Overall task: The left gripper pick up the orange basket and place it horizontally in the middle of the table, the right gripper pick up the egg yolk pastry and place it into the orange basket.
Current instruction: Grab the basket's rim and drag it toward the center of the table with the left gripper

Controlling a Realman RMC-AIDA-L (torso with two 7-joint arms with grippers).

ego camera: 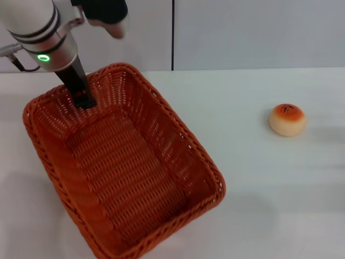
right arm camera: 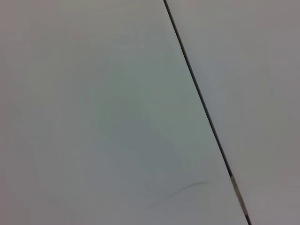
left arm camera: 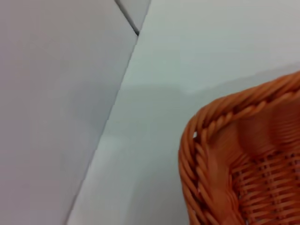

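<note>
Orange wicker basket (ego camera: 124, 172): nearest item, large and rectangular, lying on the white surface (ego camera: 259, 216) left of centre. Its long axis runs diagonally from far left toward near centre, so it is neither square to the surface nor at its middle. Interior holds nothing. Judged: first placement unfinished.

Egg yolk pastry (ego camera: 287, 119): small round bun with a glossy browned top, sitting alone on the surface to the right, well apart from the basket. Untouched as far as can be seen; its transfer into the basket is still to do.

Left gripper (ego camera: 81, 89): black fingers reaching down from the white arm at the basket's far left end, at or just inside the rim wall. The left wrist view shows the braided rim corner (left arm camera: 201, 154) at close range. Whether the fingers pinch the wall or stand apart from it cannot be told.

Right gripper: not seen in any view; its wrist camera shows only plain pale panels with a dark seam (right arm camera: 206, 117).

Remaining, by judgement: straighten and centre basket, then fetch pastry.
</note>
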